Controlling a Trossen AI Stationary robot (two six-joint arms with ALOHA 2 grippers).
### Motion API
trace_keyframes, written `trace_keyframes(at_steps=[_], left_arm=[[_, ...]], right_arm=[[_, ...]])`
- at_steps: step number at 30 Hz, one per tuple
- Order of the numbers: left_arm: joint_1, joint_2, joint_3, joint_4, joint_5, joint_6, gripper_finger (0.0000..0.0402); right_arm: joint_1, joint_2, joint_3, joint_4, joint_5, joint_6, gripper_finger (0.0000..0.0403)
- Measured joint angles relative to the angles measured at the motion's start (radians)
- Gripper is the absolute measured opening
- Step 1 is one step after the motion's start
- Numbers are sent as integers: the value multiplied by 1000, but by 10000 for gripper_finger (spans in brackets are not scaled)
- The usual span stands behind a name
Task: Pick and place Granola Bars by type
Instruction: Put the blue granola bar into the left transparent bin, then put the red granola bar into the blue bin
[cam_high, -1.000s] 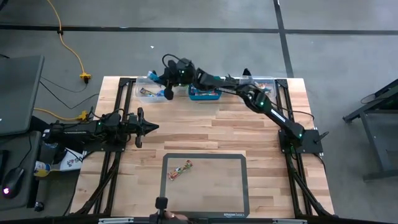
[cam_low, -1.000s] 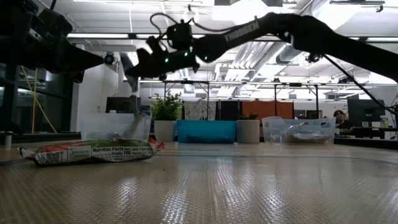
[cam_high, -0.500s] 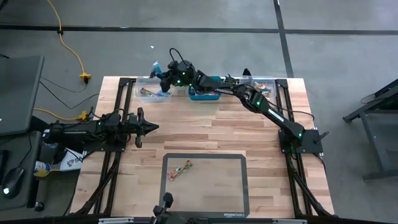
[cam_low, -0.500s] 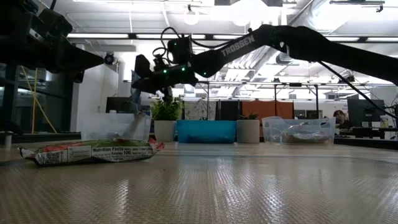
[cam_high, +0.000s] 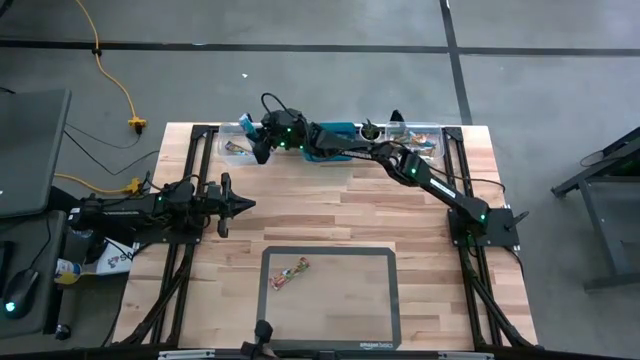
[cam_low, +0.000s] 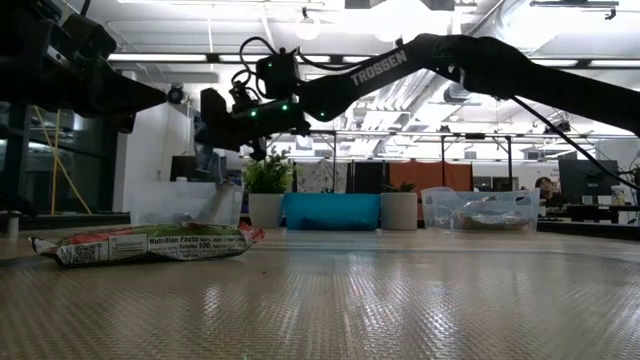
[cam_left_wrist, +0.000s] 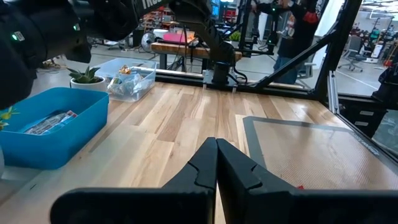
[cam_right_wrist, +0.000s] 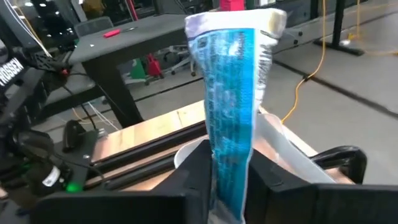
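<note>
My right gripper (cam_right_wrist: 229, 180) is shut on a light blue granola bar (cam_right_wrist: 231, 81). It reaches across to the table's far left, above a clear bin (cam_high: 233, 147) that holds other bars; it also shows in the high view (cam_high: 256, 138) and the low view (cam_low: 212, 118). A red multicoloured bar (cam_high: 290, 272) lies flat on the dark mat (cam_high: 380, 300), and is close up in the low view (cam_low: 150, 245). My left gripper (cam_high: 243, 205) is shut and empty at the table's left side, clear of the bars. My right gripper pinches one end of the light blue bar (cam_right_wrist: 229, 163) between its two fingers (cam_right_wrist: 196, 171). The rest of the bar sticks out beyond the fingertips, along the fingers' line. The bar is lifted clear, above the far left bin.
A blue bin (cam_high: 330, 150) holding a bar stands at the far middle. Another clear bin (cam_high: 422, 137) with bars is at the far right. Small potted plants (cam_low: 265, 180) stand between the bins. The right arm (cam_high: 420, 170) spans the far half of the table.
My right gripper, still shut on the blue bar, has moved a little lower over the far left clear bin. The red bar on the mat has stayed put.
</note>
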Motion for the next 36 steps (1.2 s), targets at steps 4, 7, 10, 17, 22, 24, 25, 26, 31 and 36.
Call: trace_keyframes(at_steps=[4,7,10,17,22,24,25,26,31,36], left_arm=[[0,0,0,0,0,0,1],[0,0,0,0,0,0,1],[0,0,0,0,0,0,1],[0,0,0,0,0,0,1],[0,0,0,0,0,0,1],[0,0,0,0,0,0,1],[0,0,0,0,0,0,1],[0,0,0,0,0,0,1],[0,0,0,0,0,0,1],[0,0,0,0,0,0,1]], right_arm=[[-1,0,0,2,5,-11,86],[-1,0,0,7,6,-10,112],[-1,0,0,23,9,-9,133],[-1,0,0,48,-29,-33,172],[-1,0,0,48,-33,-34,197],[-1,0,0,48,-33,-34,207],[-1,0,0,48,-33,-34,211],[-1,0,0,48,-33,-34,214],[1,0,0,76,-38,-45,218],[19,-38,9,134,-19,-88,218]])
